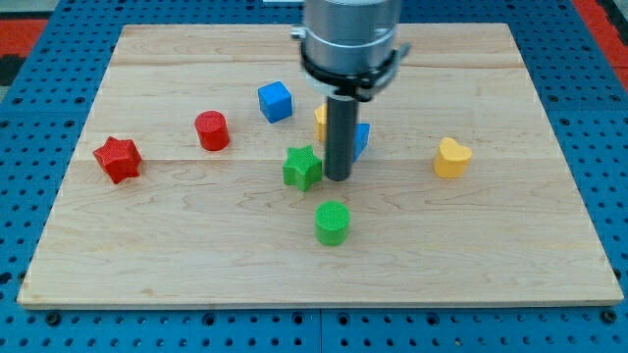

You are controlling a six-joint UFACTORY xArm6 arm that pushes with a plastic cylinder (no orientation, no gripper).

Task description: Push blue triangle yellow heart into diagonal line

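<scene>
My tip (339, 178) sits on the wooden desk (510, 255), just right of the green star (303, 167), nearly touching it. No hand on this arm, just the dark rod, so nothing is clasped or let go. The arm's grey housing is cut off at the view's top.

The rod hides most of two blocks behind it. A blue block (362, 139) peeks out on the rod's right, probably the blue triangle, but the shape can't be made out. A yellow block (321, 122) shows only a sliver on the rod's left, shape unclear.

The yellow heart (451, 157) lies well to the view's right, fully visible. Also in plain view: blue cube (276, 101), red cylinder (211, 130), red star (118, 159), green cylinder (333, 223) below the tip.
</scene>
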